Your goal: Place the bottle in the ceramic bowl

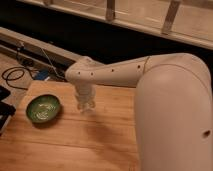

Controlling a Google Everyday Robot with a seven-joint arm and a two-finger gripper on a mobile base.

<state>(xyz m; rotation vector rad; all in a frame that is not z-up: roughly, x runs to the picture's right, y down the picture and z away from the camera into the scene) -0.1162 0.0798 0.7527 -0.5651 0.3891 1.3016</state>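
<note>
The green glazed ceramic bowl [44, 109] sits on the wooden table [100, 145] at its left side. My white arm reaches in from the right, and the gripper [85, 102] hangs from the wrist just right of the bowl. It is shut on the small whitish translucent bottle [86, 105], which stands roughly upright well above the table. The bottle is beside the bowl, not over it. The wrist hides the upper part of the bottle.
The table's far edge runs close behind the gripper. Beyond it lie black cables [15, 75] on the floor and a long rail along a dark wall. A dark object [4, 107] sits at the table's left edge.
</note>
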